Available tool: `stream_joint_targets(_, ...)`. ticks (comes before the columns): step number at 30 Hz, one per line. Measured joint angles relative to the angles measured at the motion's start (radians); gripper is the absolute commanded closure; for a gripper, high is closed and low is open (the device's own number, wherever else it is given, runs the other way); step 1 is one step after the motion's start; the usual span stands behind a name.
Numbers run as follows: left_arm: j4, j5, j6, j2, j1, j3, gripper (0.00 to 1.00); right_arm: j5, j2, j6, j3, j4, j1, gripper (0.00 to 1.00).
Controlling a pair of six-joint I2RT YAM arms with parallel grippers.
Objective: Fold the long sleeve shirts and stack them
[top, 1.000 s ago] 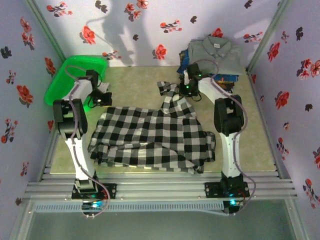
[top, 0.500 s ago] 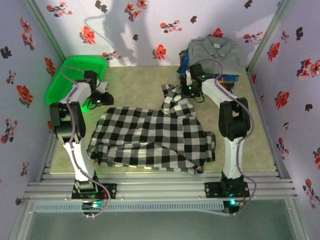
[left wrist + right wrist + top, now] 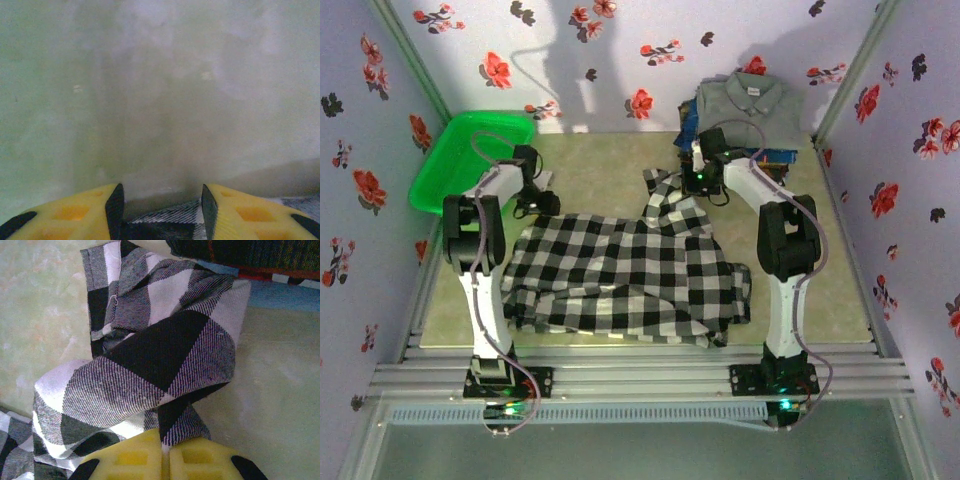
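Cloth edge of the checked shirt (image 3: 165,355) was pinched tight by the right gripper (image 3: 164,442). Bare table (image 3: 160,90) was seen ahead of the left gripper (image 3: 160,192), jaws parted.

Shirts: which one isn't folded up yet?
The black-and-white checked shirt, lying spread out and rumpled on the table. The grey shirt is different: it sits neatly folded in the far right corner.
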State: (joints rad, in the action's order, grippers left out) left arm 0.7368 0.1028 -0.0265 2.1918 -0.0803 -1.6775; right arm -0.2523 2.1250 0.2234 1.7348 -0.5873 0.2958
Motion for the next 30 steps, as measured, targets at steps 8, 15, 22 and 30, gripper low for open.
stream_joint_targets(8,-0.002,-0.099,-0.042,0.011,-0.017,-0.014,0.89,0.000,0.000,0.000,0.000,0.000,0.002,0.89)
stream_joint_targets(15,-0.030,-0.083,-0.040,-0.008,-0.020,0.012,1.00,0.001,0.000,0.002,0.000,0.000,0.003,0.90)
stream_joint_targets(22,-0.079,-0.049,-0.026,-0.106,-0.033,0.127,1.00,0.001,-0.005,0.005,-0.024,0.012,0.004,0.90)
stream_joint_targets(30,-0.158,-0.058,-0.026,-0.236,-0.031,0.216,1.00,0.001,-0.062,0.005,-0.083,0.015,0.004,0.90)
